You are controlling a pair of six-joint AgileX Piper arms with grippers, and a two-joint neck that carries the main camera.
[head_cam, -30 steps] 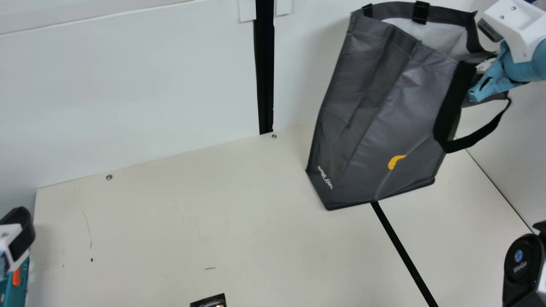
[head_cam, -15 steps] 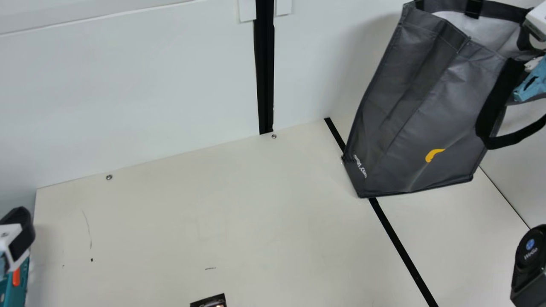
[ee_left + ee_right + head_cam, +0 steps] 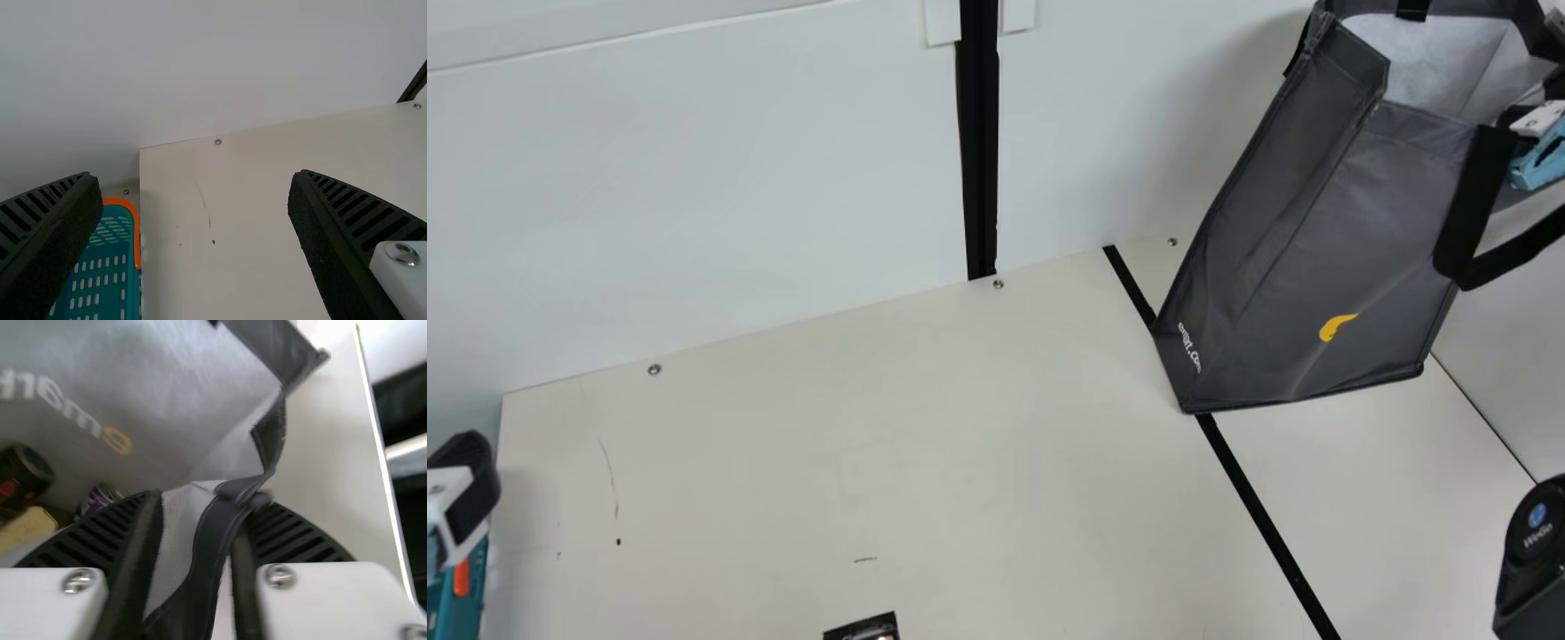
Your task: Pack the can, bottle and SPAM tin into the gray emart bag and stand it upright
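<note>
Right gripper [image 3: 203, 499], opening, lets go of the bag [image 3: 1352, 249] it shifted rightward across the black strip [image 3: 1263, 507]; left gripper [image 3: 193, 176] is spread; the bag stands upright.

My gray bag [image 3: 1360, 222] has a black handle [image 3: 1465, 213], yellow mark [image 3: 1334, 328], white lettering [image 3: 1190, 347] and pale lining [image 3: 1432, 67]. My cream table [image 3: 871, 462] bears a black stripe [image 3: 1263, 523]; my slotted basket [image 3: 105, 289] is teal, rimmed orange.

Main view: "emart.com" in white, low on the gray emart bag [image 3: 1325, 240]; "WeGo" below a blue emblem on a black arm housing [image 3: 1529, 569]. Right wrist view: mirrored "emar", yellow "e", on the bag's inner wall [image 3: 193, 393]; next letter unclear.
</note>
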